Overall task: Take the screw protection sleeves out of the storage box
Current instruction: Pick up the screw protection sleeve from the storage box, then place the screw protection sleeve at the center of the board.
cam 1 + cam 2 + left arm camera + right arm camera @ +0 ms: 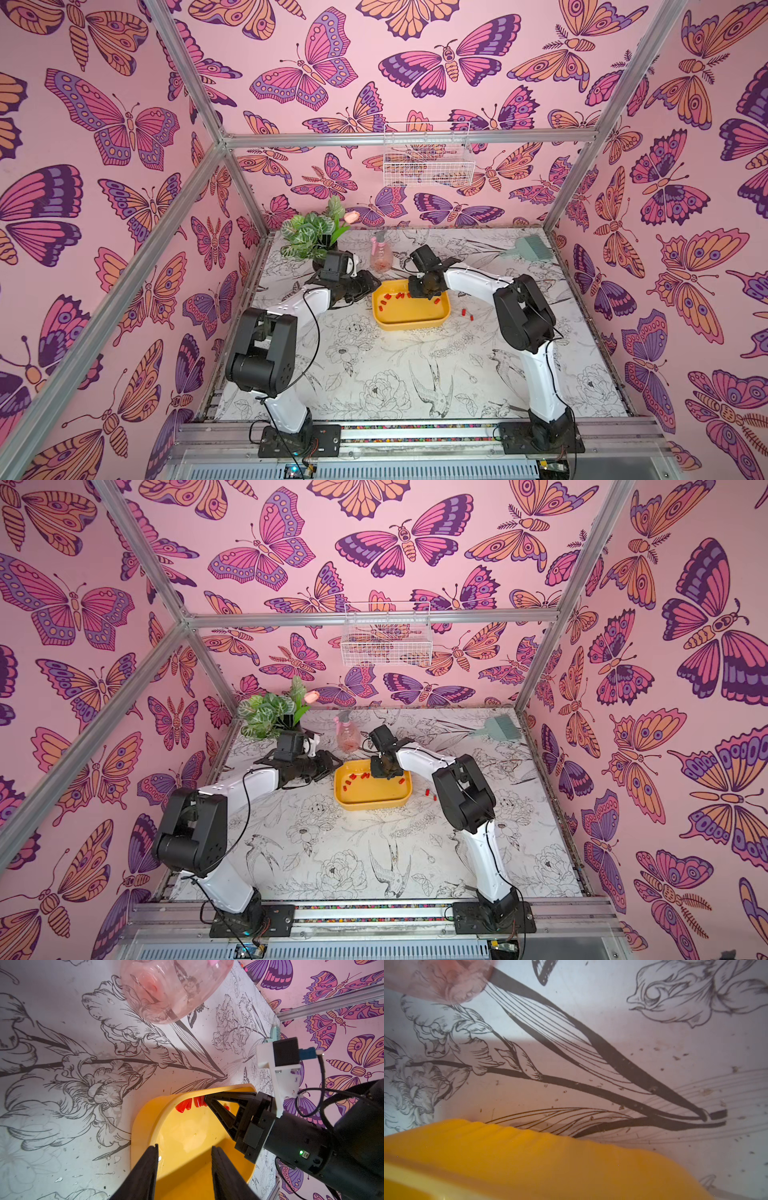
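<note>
Left gripper (184,1147) parted, empty, at storage box (141,1126) rim; right gripper (205,1098) closed among sleeves (184,1105) near far wall.

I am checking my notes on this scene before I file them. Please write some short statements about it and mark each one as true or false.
1. Two screw protection sleeves lie on the table outside the storage box. True.
2. The right gripper reaches into the storage box. True.
3. The wire basket stands on the table beside the box. False: it hangs high above the table.
4. The left gripper is closed on a sleeve. False: its fingers stand apart at the box's edge and grip nothing.
5. The spray bottle lies inside the box. False: it stands upright on the table behind the box.
</note>
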You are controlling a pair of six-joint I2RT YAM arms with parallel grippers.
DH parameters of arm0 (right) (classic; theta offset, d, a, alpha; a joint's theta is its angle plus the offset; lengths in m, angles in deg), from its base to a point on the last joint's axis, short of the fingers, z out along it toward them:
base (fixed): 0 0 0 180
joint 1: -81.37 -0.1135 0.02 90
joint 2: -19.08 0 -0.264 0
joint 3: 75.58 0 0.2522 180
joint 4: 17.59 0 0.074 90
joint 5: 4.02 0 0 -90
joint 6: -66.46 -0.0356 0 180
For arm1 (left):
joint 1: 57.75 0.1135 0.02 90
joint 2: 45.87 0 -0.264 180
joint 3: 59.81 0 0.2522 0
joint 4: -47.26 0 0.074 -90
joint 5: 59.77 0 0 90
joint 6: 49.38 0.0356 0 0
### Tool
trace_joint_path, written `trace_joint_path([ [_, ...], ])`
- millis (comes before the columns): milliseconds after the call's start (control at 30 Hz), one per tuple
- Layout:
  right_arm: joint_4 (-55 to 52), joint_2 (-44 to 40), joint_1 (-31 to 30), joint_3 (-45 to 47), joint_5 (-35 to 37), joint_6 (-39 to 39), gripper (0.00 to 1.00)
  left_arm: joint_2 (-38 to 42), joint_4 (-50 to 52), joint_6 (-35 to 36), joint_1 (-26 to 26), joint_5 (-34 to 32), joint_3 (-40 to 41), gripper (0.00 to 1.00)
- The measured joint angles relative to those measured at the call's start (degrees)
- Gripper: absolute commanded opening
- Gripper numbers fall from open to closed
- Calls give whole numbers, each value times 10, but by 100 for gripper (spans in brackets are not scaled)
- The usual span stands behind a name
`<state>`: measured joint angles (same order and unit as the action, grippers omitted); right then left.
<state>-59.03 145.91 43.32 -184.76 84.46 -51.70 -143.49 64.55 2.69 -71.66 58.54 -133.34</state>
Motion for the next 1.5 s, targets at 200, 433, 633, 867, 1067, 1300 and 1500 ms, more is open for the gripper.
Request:
trace_joint_path([
  [200, -4, 1, 0, -4, 0, -1, 11, 0, 0, 0, 0, 0, 0, 47],
  [433, -4, 1, 0, -3, 0, -1, 6, 0, 0, 0, 0, 0, 0, 47],
  [633, 15, -20, 0, 29, 4, -1, 4, 0, 0, 0, 0, 0, 0, 47],
  [867, 17, -68, 0, 61, 10, -1, 4, 0, 0, 0, 0, 0, 0, 47],
  [1067, 23, -117, 0, 77, 12, -1, 4, 0, 0, 0, 0, 0, 0, 47],
  [1300, 17, -193, 0, 112, 24, -1, 5, 0, 0, 0, 0, 0, 0, 47],
  [1500, 2, -273, 20, 149, 32, 1, 5, 0, 0, 0, 0, 0, 0, 47],
])
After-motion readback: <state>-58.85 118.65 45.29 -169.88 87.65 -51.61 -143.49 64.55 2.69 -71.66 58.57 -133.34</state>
